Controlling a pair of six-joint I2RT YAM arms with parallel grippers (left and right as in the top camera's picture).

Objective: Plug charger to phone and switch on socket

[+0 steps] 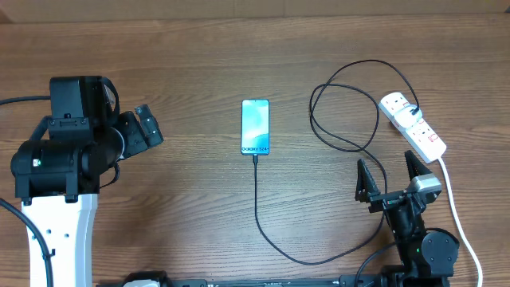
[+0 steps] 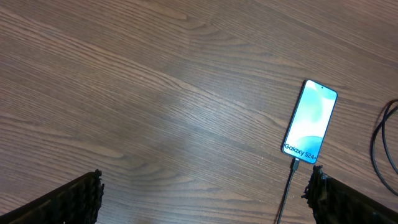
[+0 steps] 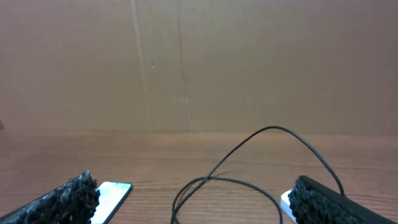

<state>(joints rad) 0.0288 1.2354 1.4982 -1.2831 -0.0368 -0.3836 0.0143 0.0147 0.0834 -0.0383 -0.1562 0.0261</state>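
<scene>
Two grippers, both mine, hang over a brown wooden table (image 1: 199, 64), and neither one holds or touches anything. My left gripper (image 1: 150, 126) sits at the left side of the table with its jaws spread wide, well apart from the phone (image 1: 256, 126). My right gripper (image 1: 388, 171) is near the lower right, jaws just as wide, with the socket (image 1: 412, 126) just beyond its right finger.

The phone lies flat in the middle of the table, its light blue screen facing up and lit, with small "Galaxy S24+" text at the end nearest me. The charger (image 1: 256, 199), a thin black cable, meets that same end of the phone. In my left wrist view its connector tip (image 2: 295, 165) appears pushed into the phone, though the join is small.

From the phone the cable runs toward me, curves right along the table's near edge, passes my right gripper and climbs into a loose loop. It ends at a white plug (image 1: 408, 110) seated in the socket's far outlet.

The socket, a white strip, lies at an angle on the right side of the table. A thick white cord (image 1: 454, 199) trails from its near end. Its switches are too small for me to tell their position.
</scene>
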